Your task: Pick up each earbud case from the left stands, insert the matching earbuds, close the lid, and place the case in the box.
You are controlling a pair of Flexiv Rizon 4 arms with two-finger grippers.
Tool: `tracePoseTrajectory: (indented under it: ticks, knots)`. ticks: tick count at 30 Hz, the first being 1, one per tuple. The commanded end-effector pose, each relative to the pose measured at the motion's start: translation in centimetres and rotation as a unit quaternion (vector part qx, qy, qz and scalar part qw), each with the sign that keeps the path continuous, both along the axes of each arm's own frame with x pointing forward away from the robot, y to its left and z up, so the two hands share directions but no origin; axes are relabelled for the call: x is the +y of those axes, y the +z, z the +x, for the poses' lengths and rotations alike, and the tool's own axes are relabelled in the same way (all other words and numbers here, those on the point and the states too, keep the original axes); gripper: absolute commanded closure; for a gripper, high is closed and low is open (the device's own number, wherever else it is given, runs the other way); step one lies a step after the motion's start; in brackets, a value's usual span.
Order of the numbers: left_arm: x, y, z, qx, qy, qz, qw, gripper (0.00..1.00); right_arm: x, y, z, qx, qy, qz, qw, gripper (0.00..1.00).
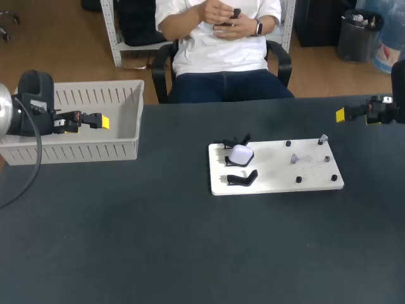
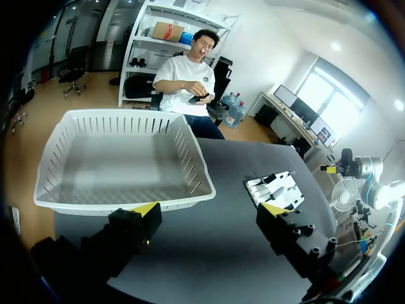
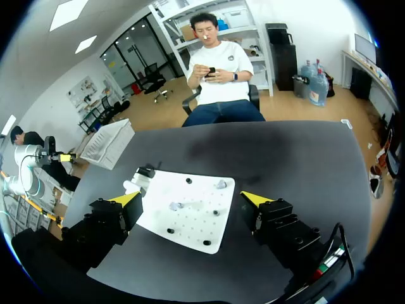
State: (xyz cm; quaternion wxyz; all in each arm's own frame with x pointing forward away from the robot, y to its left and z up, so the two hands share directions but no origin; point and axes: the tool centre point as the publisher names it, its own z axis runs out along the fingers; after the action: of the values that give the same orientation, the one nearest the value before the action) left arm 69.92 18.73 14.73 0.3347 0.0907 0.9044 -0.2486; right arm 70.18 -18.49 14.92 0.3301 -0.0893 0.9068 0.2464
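A white earbud case [image 1: 240, 154] rests on black stands [image 1: 242, 178] at the left end of a white board [image 1: 316, 180]. Two small translucent earbuds [image 1: 297, 158] [image 1: 323, 138] lie among black pegs on the board's right half. My left gripper [image 1: 101, 120] hovers open over the white basket [image 1: 126, 151], far left of the board. My right gripper [image 1: 342, 114] hangs open beyond the board's far right corner. In the right wrist view the right gripper [image 3: 191, 199] is open, the board [image 3: 196, 228] ahead of it, with the case [image 3: 131, 185] beside one finger. Nothing is held.
The slatted white basket [image 2: 190, 158] stands at the table's back left, under and ahead of my left gripper [image 2: 210, 212]. The board [image 2: 278, 190] lies off to one side of it on the dark tabletop [image 1: 158, 240].
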Motion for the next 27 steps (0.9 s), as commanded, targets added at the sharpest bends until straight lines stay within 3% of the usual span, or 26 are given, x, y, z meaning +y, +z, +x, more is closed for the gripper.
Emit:
tracePoseTrajectory:
  ticks: [1, 15, 16, 18, 20, 21, 23, 27]
  knots:
    - [-0.2, 0.2, 0.1, 0.005, 0.003, 0.005, 1.000, 0.00, 0.0, 0.0, -0.1, 0.000, -0.001, -0.001, 1.000, 0.00]
    - [-0.2, 0.2, 0.1, 0.005, 0.003, 0.005, 1.000, 0.00, 0.0, 0.0, -0.1, 0.000, -0.001, -0.001, 1.000, 0.00]
    - [-0.5, 0.5, -0.2, -0.042, -0.034, -0.016, 0.998, 0.00, 0.0, 0.0, -0.1, 0.000, -0.001, -0.001, 1.000, 0.00]
    - [-1.0, 1.0, -0.4, -0.104, -0.102, -0.020, 0.989, 0.00, 0.0, 0.0, -0.1, 0.000, -0.001, -0.001, 1.000, 0.00]
    - [-1.1, 1.2, -0.4, -0.168, -0.156, -0.038, 0.973, 0.00, 0.0, 0.0, -0.1, 0.000, -0.001, -0.001, 1.000, 0.00]
    - [-1.1, 1.2, -0.2, -0.179, -0.160, -0.046, 0.970, 0.00, 0.0, 0.0, -0.1, 0.000, -0.001, -0.001, 1.000, 0.00]
    - [-1.3, 1.1, 0.1, -0.217, -0.202, -0.055, 0.953, 0.00, 0.0, 0.0, -0.1, 0.000, -0.001, -0.001, 1.000, 0.00]
    - [-2.2, 1.1, 0.5, -0.265, -0.257, -0.048, 0.928, 0.00, 0.0, 0.0, -0.1, 0.000, -0.001, -0.001, 1.000, 0.00]
